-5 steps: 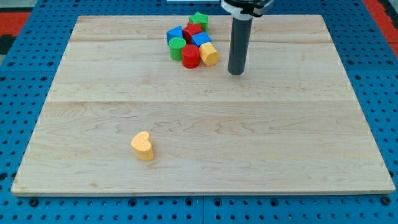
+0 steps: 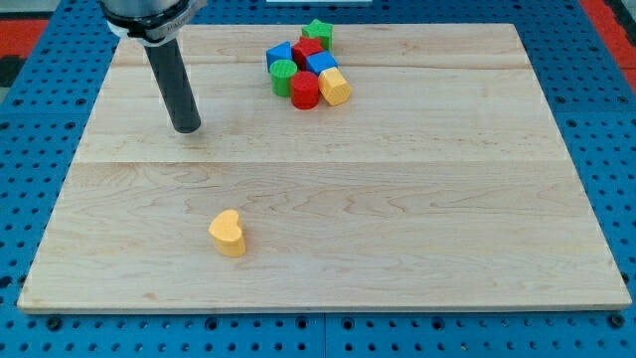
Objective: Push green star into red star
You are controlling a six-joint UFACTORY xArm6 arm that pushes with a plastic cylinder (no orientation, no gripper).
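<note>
The green star (image 2: 319, 32) sits at the view's top, touching the upper right of the red star (image 2: 307, 49), which lies in a tight cluster of blocks. My tip (image 2: 187, 127) rests on the board well to the view's left of the cluster and a little below it, touching no block. The rod rises from it toward the view's top left.
The cluster also holds two blue blocks (image 2: 279, 55) (image 2: 321, 63), a green cylinder (image 2: 284, 76), a red cylinder (image 2: 304, 89) and a yellow block (image 2: 334, 87). A yellow heart (image 2: 228, 233) lies alone toward the view's bottom left. The wooden board (image 2: 447, 199) sits on a blue pegboard.
My tip has moved far to the view's left, from just right of the cluster to well left of it. No block has moved.
</note>
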